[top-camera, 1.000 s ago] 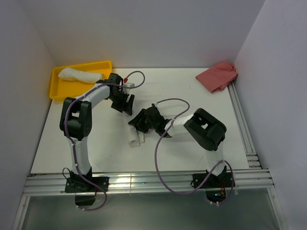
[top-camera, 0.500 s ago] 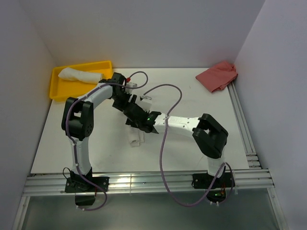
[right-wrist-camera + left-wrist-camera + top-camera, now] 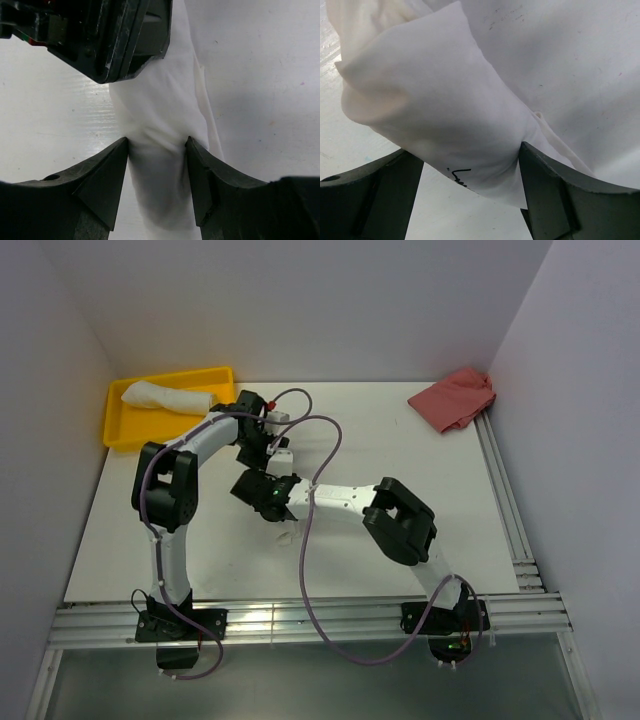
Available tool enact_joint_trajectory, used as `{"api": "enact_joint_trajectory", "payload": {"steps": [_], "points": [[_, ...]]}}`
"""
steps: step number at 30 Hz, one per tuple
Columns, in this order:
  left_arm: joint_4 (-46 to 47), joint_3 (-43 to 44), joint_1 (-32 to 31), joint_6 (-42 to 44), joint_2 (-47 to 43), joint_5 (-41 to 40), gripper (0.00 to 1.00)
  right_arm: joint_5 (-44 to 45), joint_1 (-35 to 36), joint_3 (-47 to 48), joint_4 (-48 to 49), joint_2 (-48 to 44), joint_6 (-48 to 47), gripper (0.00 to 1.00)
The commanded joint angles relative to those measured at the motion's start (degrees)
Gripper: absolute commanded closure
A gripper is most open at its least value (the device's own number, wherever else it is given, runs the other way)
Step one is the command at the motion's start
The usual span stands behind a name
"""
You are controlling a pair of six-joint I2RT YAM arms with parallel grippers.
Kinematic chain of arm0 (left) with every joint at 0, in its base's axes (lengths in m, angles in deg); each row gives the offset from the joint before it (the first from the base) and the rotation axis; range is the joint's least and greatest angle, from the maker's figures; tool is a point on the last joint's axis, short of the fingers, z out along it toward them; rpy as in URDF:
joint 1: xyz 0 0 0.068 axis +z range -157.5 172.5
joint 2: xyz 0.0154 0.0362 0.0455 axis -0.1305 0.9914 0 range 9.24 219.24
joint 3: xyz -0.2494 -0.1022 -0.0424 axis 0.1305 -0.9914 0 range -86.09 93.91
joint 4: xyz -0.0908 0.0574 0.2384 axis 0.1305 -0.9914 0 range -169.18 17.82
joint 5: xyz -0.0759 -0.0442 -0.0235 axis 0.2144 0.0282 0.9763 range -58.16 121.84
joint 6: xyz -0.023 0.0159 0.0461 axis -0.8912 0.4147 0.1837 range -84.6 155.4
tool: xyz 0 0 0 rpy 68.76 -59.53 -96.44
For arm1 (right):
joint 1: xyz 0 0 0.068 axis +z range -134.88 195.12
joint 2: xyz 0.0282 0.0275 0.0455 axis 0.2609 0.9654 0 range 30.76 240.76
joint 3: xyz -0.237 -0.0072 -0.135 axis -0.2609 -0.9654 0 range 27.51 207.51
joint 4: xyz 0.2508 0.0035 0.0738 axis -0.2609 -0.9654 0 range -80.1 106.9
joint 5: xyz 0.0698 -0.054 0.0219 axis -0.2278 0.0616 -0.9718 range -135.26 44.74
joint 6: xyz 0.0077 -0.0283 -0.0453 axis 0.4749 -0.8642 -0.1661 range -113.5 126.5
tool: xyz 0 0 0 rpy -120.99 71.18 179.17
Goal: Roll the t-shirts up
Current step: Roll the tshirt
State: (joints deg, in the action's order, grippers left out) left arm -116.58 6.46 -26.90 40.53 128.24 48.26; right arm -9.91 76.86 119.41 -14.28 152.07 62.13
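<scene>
A: White table (image 3: 420,470), pale walls on three sides. Where is the shirt?

B: Left of centre in the overhead frame, almost hidden under both wrists. The wrist views show it better: a rolled t-shirt (image 3: 435,100), soft and thick. The left gripper (image 3: 470,162) stands wide, with the roll filling the gap and a finger against each flank. The right gripper (image 3: 157,145) pinches the same roll further along, its tips dented into the cloth.

A: So both hold it. How should the step go?

B: I judge it a two-handed adjustment of the roll, though I cannot tell whether it is off the surface. Both ends should be worked together and evenly. The loose flap at the right of the left wrist view could unwind if one end leads.

A: And room?

B: Tight between the grippers: the left one's housing sits just above the right one's fingers. Open surface lies across the middle and right of the frame. The yellow tray (image 3: 118,428) at upper left holds another roll (image 3: 165,395), with space along its near side, and its raised rim needs clearing. A pink cloth (image 3: 455,398) lies at upper right, well apart. The purple cable (image 3: 305,540) loops low near the roll and could drag
</scene>
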Motion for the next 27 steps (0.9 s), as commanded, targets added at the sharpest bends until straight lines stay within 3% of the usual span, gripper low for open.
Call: {"api": "enact_joint_trajectory", "payload": {"steps": [1, 12, 27], "points": [[0.1, 2.4, -0.1, 0.8, 0.4, -0.4, 0.19, 2.1, -0.5, 1.2, -5.5, 1.6, 0.6, 0.42], [-1.4, 4.5, 1.6, -0.9, -4.4, 6.2, 0.13, -6.7, -3.8, -10.3, 5.6, -3.0, 1.3, 0.52], [-0.2, -5.5, 6.7, -2.1, -10.3, 17.2, 0.1, -15.7, -7.5, -18.9, 15.7, -6.2, 3.3, 0.52]]}}
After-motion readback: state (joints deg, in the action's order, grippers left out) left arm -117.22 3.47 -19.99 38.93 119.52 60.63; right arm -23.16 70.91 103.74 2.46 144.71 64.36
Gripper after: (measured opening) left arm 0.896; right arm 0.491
